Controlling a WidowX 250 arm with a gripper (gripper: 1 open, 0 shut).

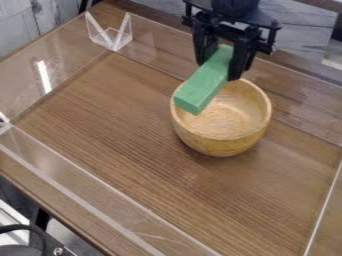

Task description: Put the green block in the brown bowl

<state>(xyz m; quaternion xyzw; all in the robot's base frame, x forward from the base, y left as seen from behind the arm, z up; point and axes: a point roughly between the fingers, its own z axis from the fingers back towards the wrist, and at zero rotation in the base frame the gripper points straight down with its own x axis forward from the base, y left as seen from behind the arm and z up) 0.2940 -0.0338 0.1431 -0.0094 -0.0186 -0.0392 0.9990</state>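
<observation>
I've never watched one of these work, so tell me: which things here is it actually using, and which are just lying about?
In use:
- green block, held tilted in the shut claw, over the bowl's left rim
- brown bowl, nothing in it yet

Just lying about:
- clear folded plastic piece at the far left corner
- clear low wall around the wooden table

Lab: clear-walled wooden table (120, 130)

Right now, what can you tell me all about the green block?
The green block is a small, bright green bar with plain matte sides. It hangs tilted in the air, its top end pinched in the shut jaws of the black gripper. Its lower end sticks out over the near-left rim of the brown wooden bowl, not resting inside yet.
</observation>
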